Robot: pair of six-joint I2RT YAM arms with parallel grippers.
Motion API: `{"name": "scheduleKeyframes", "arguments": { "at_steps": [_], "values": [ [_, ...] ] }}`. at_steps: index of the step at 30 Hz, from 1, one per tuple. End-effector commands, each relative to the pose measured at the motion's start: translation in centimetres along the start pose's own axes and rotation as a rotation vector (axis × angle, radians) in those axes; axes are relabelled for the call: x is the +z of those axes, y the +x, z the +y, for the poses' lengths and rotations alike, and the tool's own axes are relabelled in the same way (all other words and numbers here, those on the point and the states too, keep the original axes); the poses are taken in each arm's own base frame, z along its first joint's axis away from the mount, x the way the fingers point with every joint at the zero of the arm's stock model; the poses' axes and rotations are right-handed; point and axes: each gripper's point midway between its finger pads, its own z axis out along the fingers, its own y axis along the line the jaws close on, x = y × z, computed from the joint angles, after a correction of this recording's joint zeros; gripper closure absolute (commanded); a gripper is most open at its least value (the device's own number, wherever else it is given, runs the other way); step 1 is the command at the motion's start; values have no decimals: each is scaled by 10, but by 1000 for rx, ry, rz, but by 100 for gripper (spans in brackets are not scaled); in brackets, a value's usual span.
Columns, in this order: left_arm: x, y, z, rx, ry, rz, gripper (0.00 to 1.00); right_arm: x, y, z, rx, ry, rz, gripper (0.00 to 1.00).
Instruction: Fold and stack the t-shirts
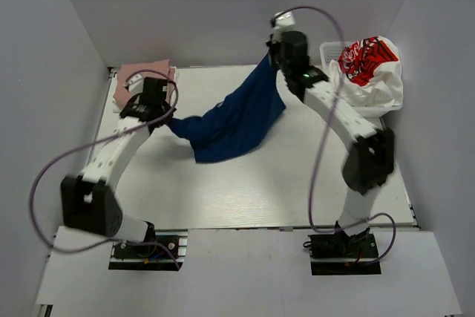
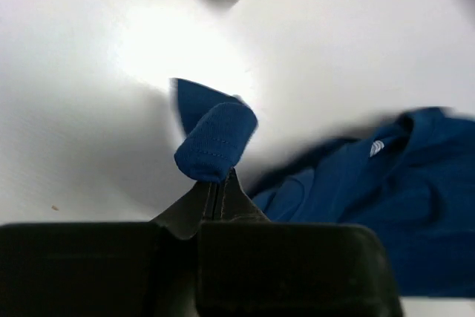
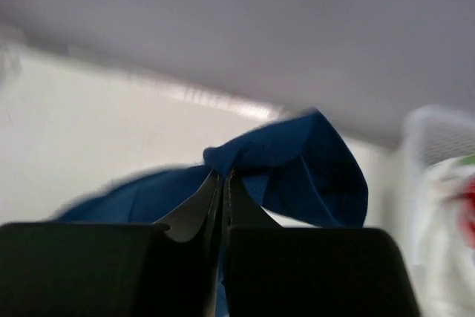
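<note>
left hand [image 1: 169, 120] and right hand [image 1: 271, 56] both clamped on the soft navy blue cotton t-shirt [image 1: 230, 120]; spread them evenly, tension the cloth, then lay it flat clear of the table [image 1: 260, 191] edges.

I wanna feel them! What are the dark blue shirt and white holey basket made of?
Dark blue t-shirt: soft matte knit, likely cotton; it sags, creases, shows hem stitching. White lattice basket: probably stiff plastic; its rim holds shape.

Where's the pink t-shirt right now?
In the top view, the pink t-shirt lies at the far left corner of the table, just beyond the left hand.
</note>
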Motion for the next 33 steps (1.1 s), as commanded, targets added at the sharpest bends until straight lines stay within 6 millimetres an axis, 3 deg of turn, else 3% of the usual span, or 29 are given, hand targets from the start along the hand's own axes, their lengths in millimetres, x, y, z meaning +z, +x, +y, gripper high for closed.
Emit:
{"name": "scheduleKeyframes", "arguments": {
  "at_steps": [1,2,3,4,5,6,7,8,9,10,11,12,14,16,18,21,22,23,25,26,27,29,30,31,32,33],
  "values": [
    [-83,-60,-3,-79,170,-230,100,-104,-114,-52,73,142,-357,100],
    [-100,-66,0,-97,202,-260,100,-123,-124,-61,88,168,-396,100],
    [-134,-81,3,-141,278,-327,100,-168,-138,-74,111,184,-457,100],
    [-152,-88,6,-162,314,-359,100,-184,-146,-80,124,194,-488,100],
    [-168,-95,11,-184,338,-397,100,-217,-162,-90,144,205,-553,100],
    [-182,-99,18,-200,354,-423,100,-248,-167,-102,162,239,-596,100],
    [-213,-109,27,-236,401,-479,100,-260,-169,-105,161,250,-615,100],
    [-228,-113,31,-250,425,-500,100,-286,-173,-112,166,259,-651,100],
    [-249,-123,37,-278,448,-542,100,-300,-177,-116,168,262,-674,100],
    [-261,-126,45,-290,450,-560,100,-337,-184,-124,178,261,-723,100],
    [-289,-135,51,-318,495,-600,100,-350,-190,-124,175,249,-748,100],
    [-300,-140,60,-340,489,-631,100,-360,-193,-124,172,236,-763,100],
    [-328,-149,75,-380,506,-685,100,-398,-202,-128,178,217,-818,100],
    [-344,-156,80,-398,529,-721,100,-423,-206,-133,186,213,-859,100],
    [-352,-161,80,-392,546,-749,100,-430,-206,-133,192,206,-871,100],
    [-349,-171,65,-373,544,-745,100,-409,-196,-130,194,209,-805,100],
    [-342,-173,59,-354,526,-734,100,-384,-188,-130,196,235,-744,100],
    [-319,-176,42,-325,483,-696,100,-373,-182,-130,201,253,-714,100],
    [-287,-178,30,-300,394,-665,100,-325,-158,-130,204,315,-599,100],
    [-274,-182,22,-289,359,-653,100,-311,-151,-130,196,330,-566,100],
    [-230,-177,12,-238,257,-591,100,-288,-139,-128,194,352,-517,100],
    [-195,-176,-1,-202,178,-555,100,-247,-111,-131,187,405,-416,100],
    [-176,-174,-5,-174,136,-536,100,-224,-93,-134,188,425,-358,100],
    [-138,-167,-19,-131,81,-485,100,-194,-71,-129,173,422,-285,100],
    [-117,-163,-26,-112,67,-446,100,-180,-55,-139,195,436,-237,100],
    [-97,-160,-29,-79,39,-418,99,-155,-28,-135,217,427,-158,100]
  ]
}}
